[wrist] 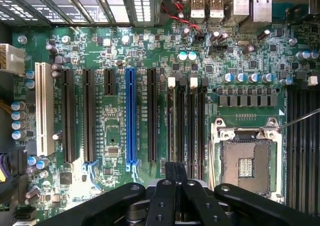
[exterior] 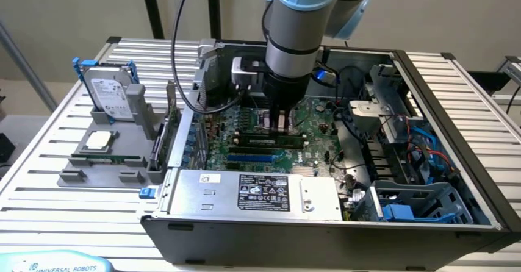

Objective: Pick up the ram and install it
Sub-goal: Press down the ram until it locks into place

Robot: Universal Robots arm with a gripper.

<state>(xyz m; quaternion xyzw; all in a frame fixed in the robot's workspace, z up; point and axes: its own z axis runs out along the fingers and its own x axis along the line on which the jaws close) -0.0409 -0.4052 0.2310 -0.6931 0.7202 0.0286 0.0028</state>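
A long green ram stick point(exterior: 262, 141) with dark chips stands on edge in a black slot of the motherboard point(exterior: 313, 116), just beside the processor socket point(wrist: 247, 158). My gripper point(exterior: 282, 127) hangs straight down inside the open computer case, its tips right above that stick. Whether they touch it, I cannot tell. In the wrist view the gripper point(wrist: 175, 172) has its two fingers pressed together with nothing visible between them, over the black slots with white latches point(wrist: 182, 118). A second thin green strip point(exterior: 104, 158) lies in the grey holder outside the case.
The grey holder point(exterior: 73, 175) at the exterior view's left also carries a silver processor chip point(exterior: 99, 139) and a hard drive with a blue-edged frame point(exterior: 107, 90). Case walls, the power supply point(exterior: 256, 191), cables point(exterior: 358, 122) and a drive cage point(exterior: 419, 202) surround the motherboard.
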